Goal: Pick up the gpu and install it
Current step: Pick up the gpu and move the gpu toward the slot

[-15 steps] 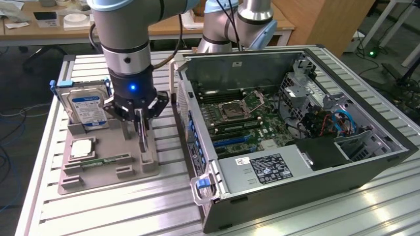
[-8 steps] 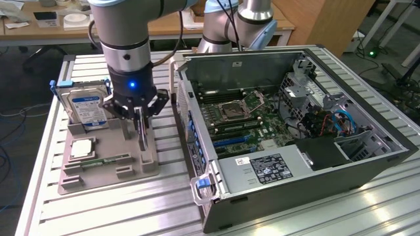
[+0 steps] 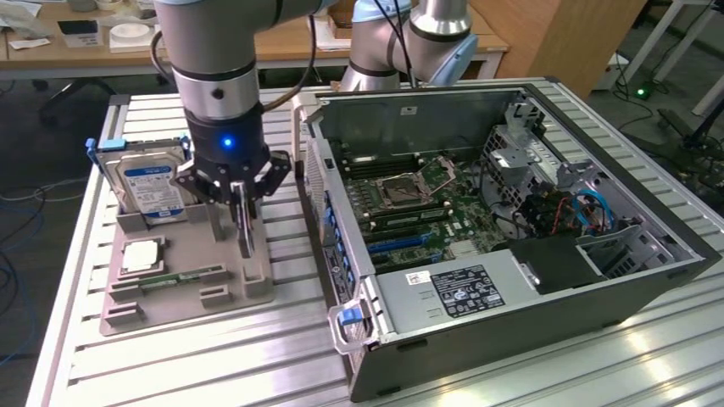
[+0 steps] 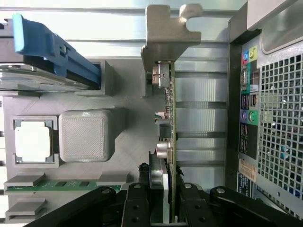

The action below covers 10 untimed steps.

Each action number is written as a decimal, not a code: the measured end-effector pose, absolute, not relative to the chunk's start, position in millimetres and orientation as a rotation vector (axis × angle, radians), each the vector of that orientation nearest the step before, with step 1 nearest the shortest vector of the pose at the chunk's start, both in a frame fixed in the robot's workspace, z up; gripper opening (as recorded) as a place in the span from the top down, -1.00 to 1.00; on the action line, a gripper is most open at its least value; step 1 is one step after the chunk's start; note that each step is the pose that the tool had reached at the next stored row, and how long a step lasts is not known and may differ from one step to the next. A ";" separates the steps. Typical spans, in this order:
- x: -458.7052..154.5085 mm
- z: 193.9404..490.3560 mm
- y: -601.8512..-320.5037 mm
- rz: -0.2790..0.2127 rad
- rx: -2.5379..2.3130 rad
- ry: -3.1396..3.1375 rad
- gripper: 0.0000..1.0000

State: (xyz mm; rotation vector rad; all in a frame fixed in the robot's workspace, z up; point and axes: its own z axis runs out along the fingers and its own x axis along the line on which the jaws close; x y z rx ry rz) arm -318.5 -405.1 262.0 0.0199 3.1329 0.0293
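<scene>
Black gripper fingers (image 4: 135,205) press narrowly on both faces of the gpu (image 4: 171,123), gripping it edge-on. The card's silver bracket (image 4: 165,38) points away from the gripper (image 4: 163,210). The card stands upright over the grey parts tray (image 3: 169,309), on the side nearest the open computer case (image 3: 531,331). Whether it has cleared its slot is unclear. It looks light, stiff and fragile, so it is probably best held by the cooler and bare board, away from the connectors.

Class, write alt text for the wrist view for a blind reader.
The gripper clamps the gpu edge-on, silver bracket farthest from it. A grey holder with hard drive, processor and memory stick lies to one side, the computer case to the other.
</scene>
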 end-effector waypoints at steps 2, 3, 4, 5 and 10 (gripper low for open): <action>-318.5 263.1 -405.1 0.030 0.020 3.133 0.44; -318.5 263.6 -405.1 0.030 0.020 3.133 0.44; -318.5 264.1 -405.1 0.030 0.020 3.133 0.44; -318.5 264.7 -405.1 0.030 0.020 3.133 0.44; -318.5 268.5 -405.1 0.031 0.020 3.133 0.44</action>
